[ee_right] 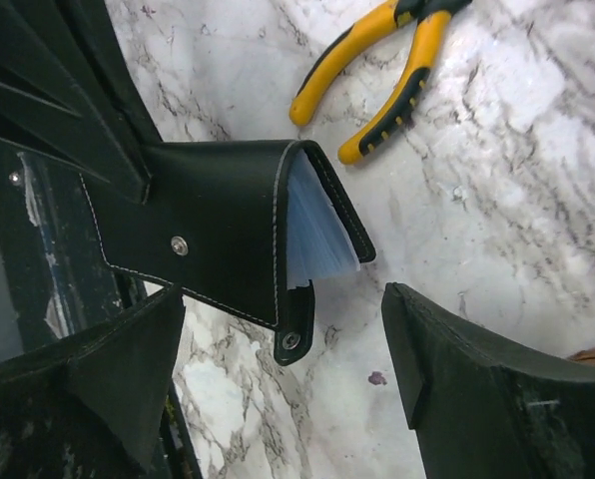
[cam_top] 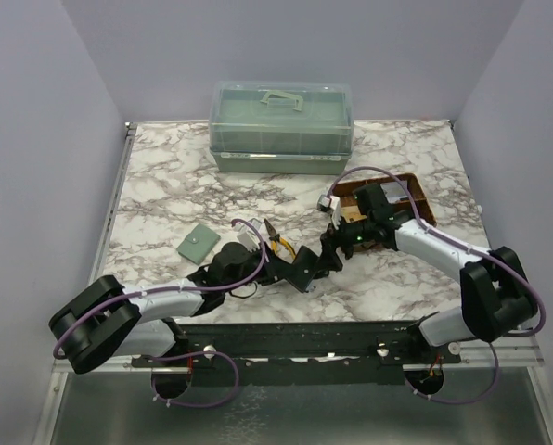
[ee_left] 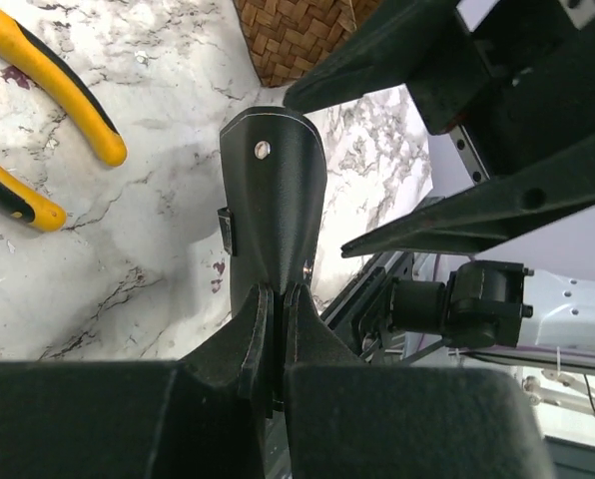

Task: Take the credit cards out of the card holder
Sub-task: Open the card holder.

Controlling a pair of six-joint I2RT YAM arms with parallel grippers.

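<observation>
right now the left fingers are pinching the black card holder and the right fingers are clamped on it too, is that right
No. The right fingers stand wide open by the card holder, not clamped on it; the right wrist view shows this. The left fingers do pinch it.

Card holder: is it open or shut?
Partly open: the card holder gapes along one edge, showing pale blue inside.

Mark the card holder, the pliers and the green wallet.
card holder (ee_right: 218,210): right wrist view, on its black outer flap, beside the snap.
pliers (ee_right: 342,60): right wrist view, on a yellow handle.
green wallet (cam_top: 199,243): top external view, middle of its face.
</observation>
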